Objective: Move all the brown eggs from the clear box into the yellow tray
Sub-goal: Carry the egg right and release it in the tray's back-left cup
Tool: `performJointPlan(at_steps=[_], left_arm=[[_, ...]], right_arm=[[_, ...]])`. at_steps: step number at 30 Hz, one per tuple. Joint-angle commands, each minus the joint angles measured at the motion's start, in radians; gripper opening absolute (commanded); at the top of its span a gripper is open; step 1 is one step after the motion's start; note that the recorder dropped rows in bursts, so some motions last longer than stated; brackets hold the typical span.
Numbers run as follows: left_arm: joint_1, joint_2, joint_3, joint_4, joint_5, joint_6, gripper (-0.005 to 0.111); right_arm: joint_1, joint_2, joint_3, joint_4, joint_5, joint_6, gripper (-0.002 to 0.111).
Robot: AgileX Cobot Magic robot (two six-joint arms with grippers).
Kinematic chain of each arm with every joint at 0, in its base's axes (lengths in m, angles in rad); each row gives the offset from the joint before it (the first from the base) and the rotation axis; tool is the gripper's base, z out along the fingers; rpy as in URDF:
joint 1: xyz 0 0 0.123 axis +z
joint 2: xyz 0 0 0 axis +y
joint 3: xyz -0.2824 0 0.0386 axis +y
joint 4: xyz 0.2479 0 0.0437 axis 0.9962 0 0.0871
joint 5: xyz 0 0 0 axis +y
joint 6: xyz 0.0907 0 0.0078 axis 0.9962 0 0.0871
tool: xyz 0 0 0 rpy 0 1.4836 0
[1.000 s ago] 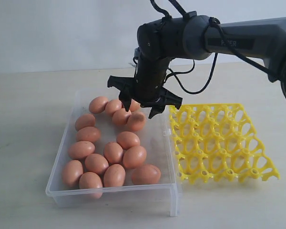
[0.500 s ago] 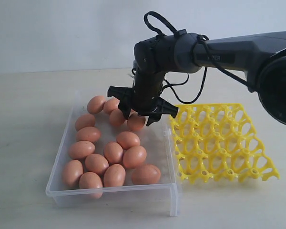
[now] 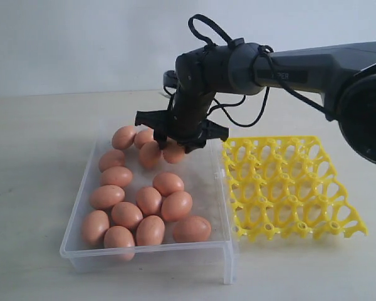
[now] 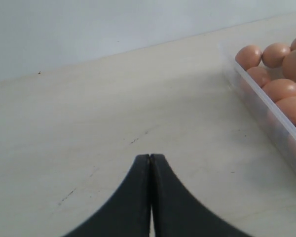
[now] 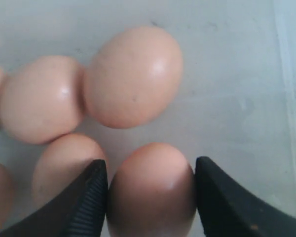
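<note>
Pinching one smooth light reddish-brown egg (image 5: 150,190) between the right jaws at the far end of the shallow clear plastic box (image 3: 150,254), close against neighbouring eggs (image 5: 133,76), calling for a straight lift clearing the low wall before crossing to the bright yellow lattice tray (image 3: 338,229) just beside, while keeping the left jaws pressed together over the desk (image 4: 89,123).

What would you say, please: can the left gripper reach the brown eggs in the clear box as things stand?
Probably yes: the left gripper, shut, is beside the clear box with only bare table between, and the brown eggs along that low wall lie uncovered.
</note>
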Motion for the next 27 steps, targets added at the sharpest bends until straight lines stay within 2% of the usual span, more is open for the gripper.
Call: performJointPlan(at_steps=[1, 8, 16, 21, 27], left_arm=[[-0.001, -0.006, -0.004, -0.001, -0.007, 0.0, 0.0], [-0.001, -0.006, -0.004, -0.001, -0.007, 0.0, 0.0], [-0.001, -0.006, -0.004, -0.001, -0.007, 0.0, 0.0], [-0.001, -0.006, -0.004, -0.001, -0.007, 0.0, 0.0], [-0.001, -0.006, -0.004, -0.001, -0.007, 0.0, 0.0]], right_arm=[[-0.004, -0.138, 0.106, -0.027, -0.242, -0.21, 0.0], [-0.086, -0.391, 0.48, -0.035, -0.653, -0.286, 0.0], [-0.22, -0.528, 0.813, -0.113, -0.983, -0.575, 0.0], [-0.256, -0.503, 0.919, -0.082, -1.15, -0.587, 0.0], [-0.262, -0.42, 0.936, -0.075, -1.185, -0.562, 0.0]])
